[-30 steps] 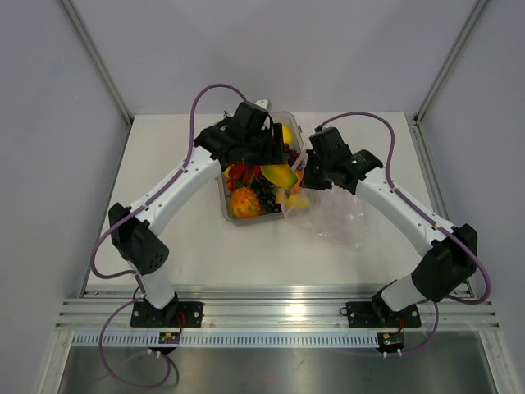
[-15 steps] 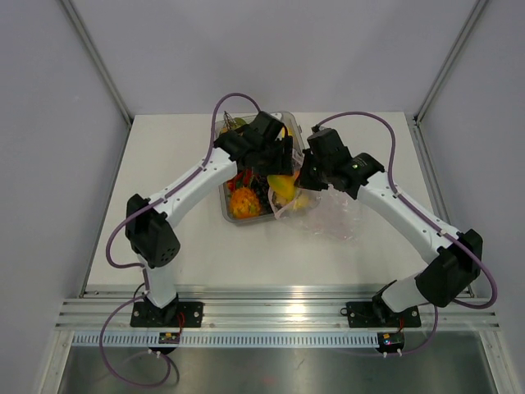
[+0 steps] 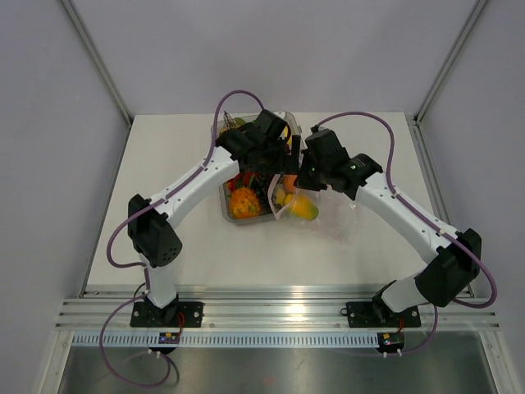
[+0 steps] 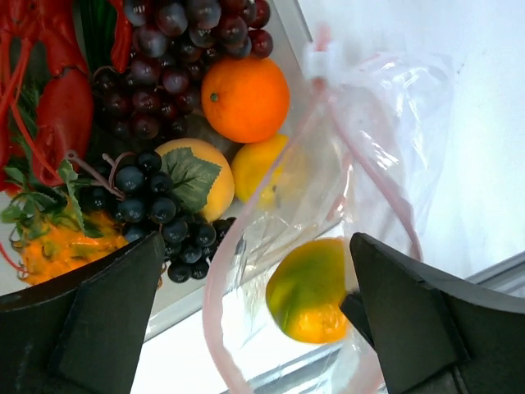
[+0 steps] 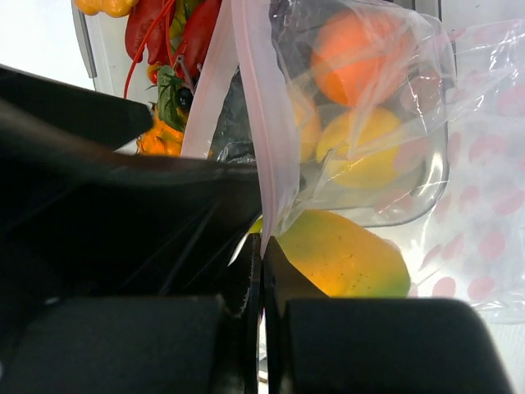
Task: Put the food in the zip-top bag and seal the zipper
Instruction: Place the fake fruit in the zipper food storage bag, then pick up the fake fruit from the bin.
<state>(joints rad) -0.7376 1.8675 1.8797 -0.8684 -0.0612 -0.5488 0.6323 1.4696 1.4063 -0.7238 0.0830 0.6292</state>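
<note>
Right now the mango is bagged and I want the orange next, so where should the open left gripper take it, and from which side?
Probably grip the orange across its widest middle with the left gripper, straight down from above: it is round, its top is bare, and grapes, a lemon and the tray wall crowd its sides.

White arms (image 3: 187,182), black joints (image 3: 154,240), purple cables (image 3: 358,113)

Crinkly clear plastic zip-top bag (image 4: 385,107), glossy mango (image 4: 310,289)
</note>
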